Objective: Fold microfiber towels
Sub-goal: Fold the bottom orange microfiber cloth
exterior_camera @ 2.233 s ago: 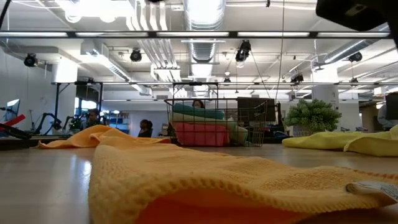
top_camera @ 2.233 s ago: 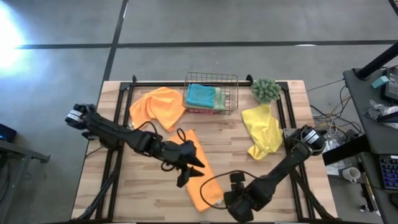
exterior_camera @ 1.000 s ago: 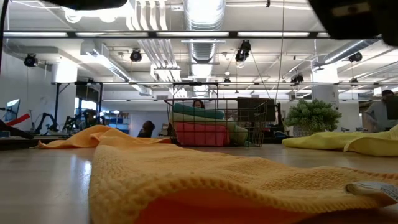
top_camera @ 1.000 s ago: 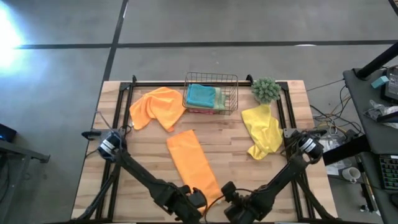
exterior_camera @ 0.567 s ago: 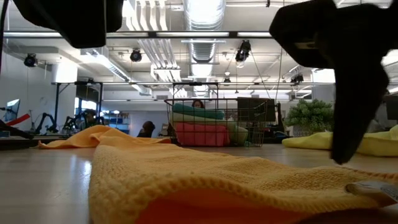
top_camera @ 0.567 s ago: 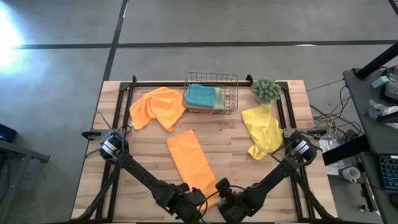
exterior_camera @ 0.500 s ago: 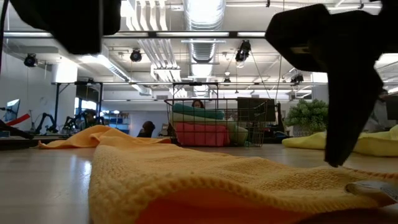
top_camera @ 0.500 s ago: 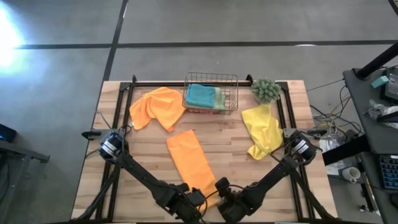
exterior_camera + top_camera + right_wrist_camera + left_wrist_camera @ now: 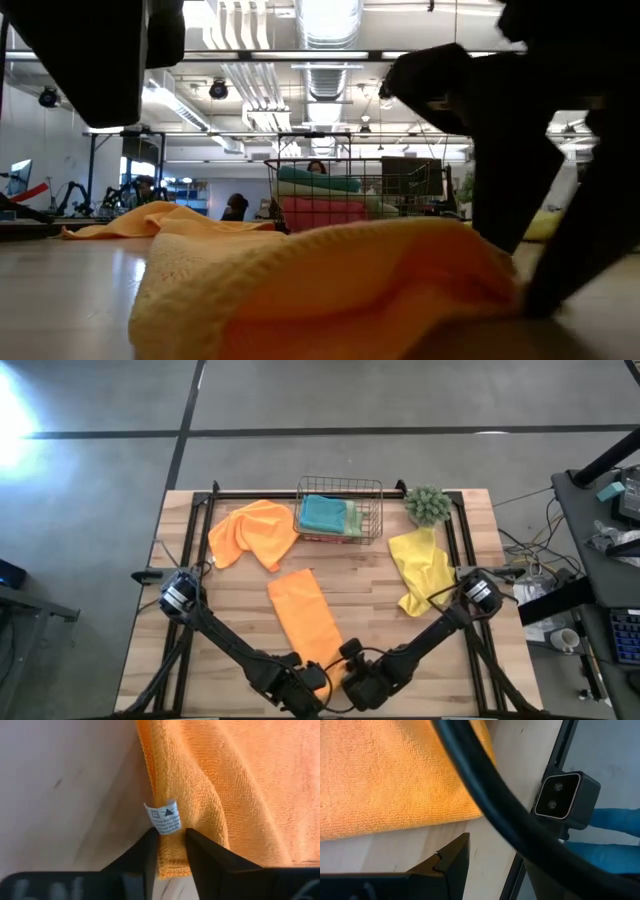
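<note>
Folded orange towel (image 9: 306, 618) mid-table; near corner bunched, pinched.

- Grey concrete floor (image 9: 350, 400) fills the upper part of the high view, crossed by dark seams.
- Pale wooden tabletop (image 9: 240, 630) at centre, edged by black rails.
- Cluttered desk (image 9: 610, 510) at right edge.
- Low view: ceiling ducts (image 9: 325, 40) and bright strip lights overhead.

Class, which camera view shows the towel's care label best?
The right wrist view: the white label sits sharp between the right gripper's fingertips, on the orange towel edge. The other views show only towel, no label.
</note>
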